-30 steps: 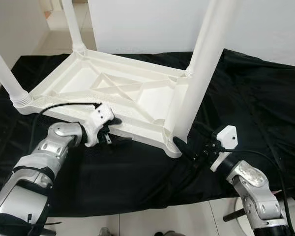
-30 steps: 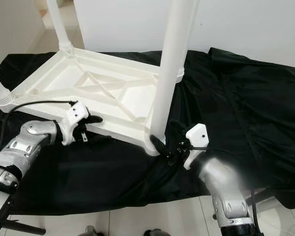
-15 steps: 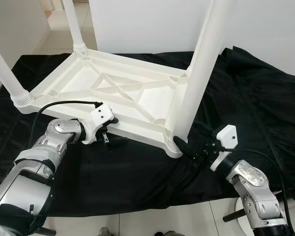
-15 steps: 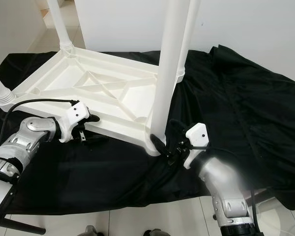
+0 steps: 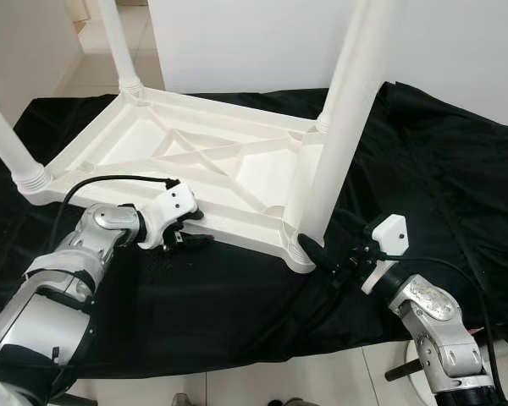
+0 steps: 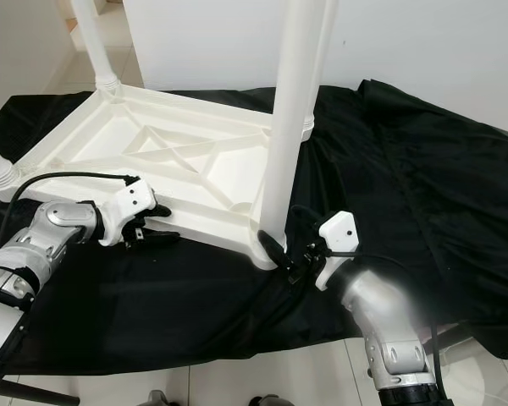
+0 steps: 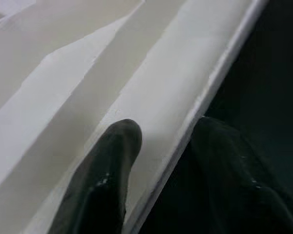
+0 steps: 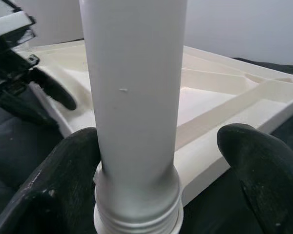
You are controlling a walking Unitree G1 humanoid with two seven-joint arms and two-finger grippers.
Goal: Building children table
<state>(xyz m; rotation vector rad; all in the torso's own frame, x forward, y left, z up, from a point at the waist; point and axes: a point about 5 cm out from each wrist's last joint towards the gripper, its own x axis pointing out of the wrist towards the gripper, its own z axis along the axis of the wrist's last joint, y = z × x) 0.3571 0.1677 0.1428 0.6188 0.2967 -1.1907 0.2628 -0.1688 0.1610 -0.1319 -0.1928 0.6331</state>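
left gripper [image 5: 189, 230] jaws pinch the tabletop [image 5: 195, 156] rim; right gripper [image 5: 326, 254] jaws spread around a leg [image 5: 343, 127].

We count one upturned white tabletop [image 5: 203, 165], lying on one black cloth [image 5: 423, 178]. Four white legs [image 5: 343, 118] rise from it, one by our right gripper [image 5: 326, 254] and three farther off. We have two grippers, the left gripper [image 5: 190, 228] at the tabletop's near rim.
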